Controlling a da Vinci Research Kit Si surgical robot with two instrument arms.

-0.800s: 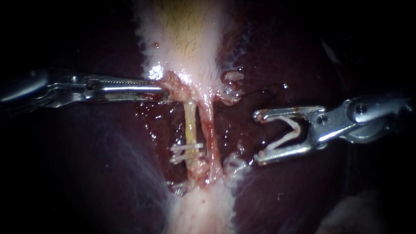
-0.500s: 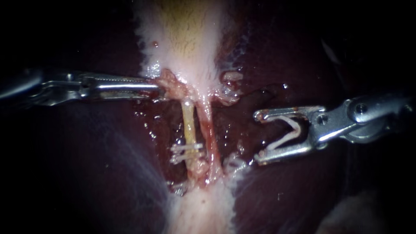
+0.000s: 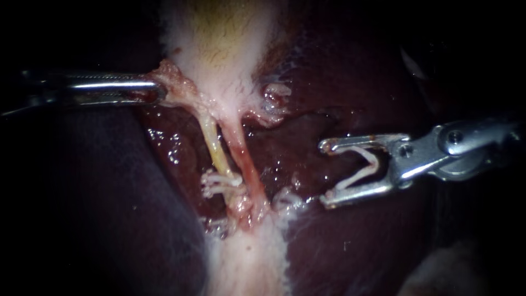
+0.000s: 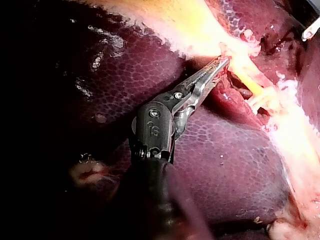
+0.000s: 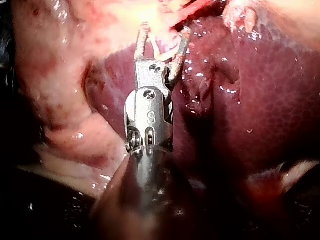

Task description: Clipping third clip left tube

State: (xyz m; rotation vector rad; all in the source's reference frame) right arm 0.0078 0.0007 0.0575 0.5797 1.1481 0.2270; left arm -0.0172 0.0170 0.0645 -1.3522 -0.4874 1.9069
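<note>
**Left tube stretched taut, open clip held well off to the right**

Liver (image 3: 383,235): dark maroon, filled most of the endoscope frame, wet sheen near centre.

Gallbladder (image 3: 219,38): pale, yellowish at the core, hung from top centre and narrowed downward.

Left instrument (image 3: 156,89): came in from the upper left, shaft nearly level. Jaws clamped together on a ragged pink tissue tag (image 3: 176,82) at the gallbladder's lower left edge. Left wrist view agreed: the instrument (image 4: 222,62) had its jaws closed on pale tissue at its tip.

Right instrument (image 3: 324,174): entered from the right, mid-frame. Jaws stood wide apart, both bearing on a white V-shaped open clip (image 3: 364,164) seated between them. Tips were well apart from both tubes. In the right wrist view, the instrument (image 5: 162,35) carried the same clip (image 5: 162,50) between its jaws.

Left tube (image 3: 215,148): yellowish, ran from the gripped tag slanting down to centre frame.

Right tube (image 3: 241,156): reddish, just beside it on the right; the two met low down.

Two set clips (image 3: 219,183): white, crossed the left tube's lower end, close together.
</note>
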